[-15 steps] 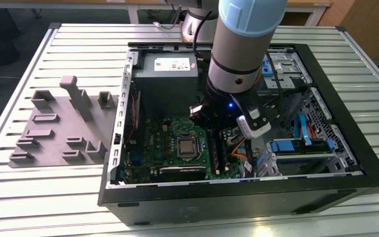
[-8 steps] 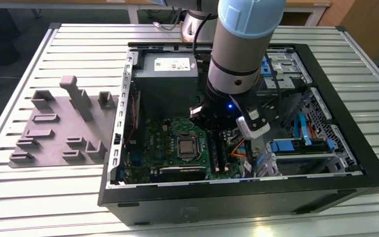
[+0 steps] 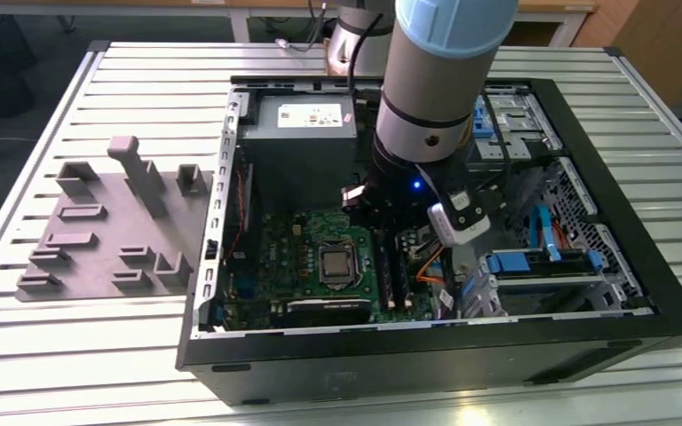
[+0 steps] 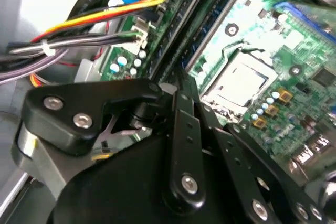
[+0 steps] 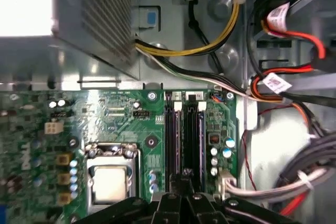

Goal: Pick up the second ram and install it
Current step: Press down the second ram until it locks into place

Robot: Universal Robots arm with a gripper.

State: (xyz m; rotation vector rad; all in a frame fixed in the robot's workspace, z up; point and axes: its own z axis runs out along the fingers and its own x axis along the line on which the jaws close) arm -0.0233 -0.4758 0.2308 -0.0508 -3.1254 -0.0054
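Note:
The second ram (image 4: 216, 13) is a thin blue-green stick seated on edge in the black memory slots (image 5: 185, 135) of the green motherboard (image 5: 121, 108). In the first wrist view my gripper (image 5: 185, 176) is shut, with its fingertips together right over the near end of these slots. The second wrist view has the black gripper (image 4: 181, 80) linkages converging at the same spot. I cannot tell whether the fingertips touch the stick. In the exterior view the arm's wrist stands inside the open computer case above the slots (image 3: 391, 275).
A grey holder tray (image 3: 104, 231) with raised blocks lies on the table at the exterior view's left. The power supply (image 3: 299, 133), processor socket (image 3: 337, 264), blue drive cage (image 3: 543, 266) and cable bundles (image 5: 273, 85) crowd the case around the slots.

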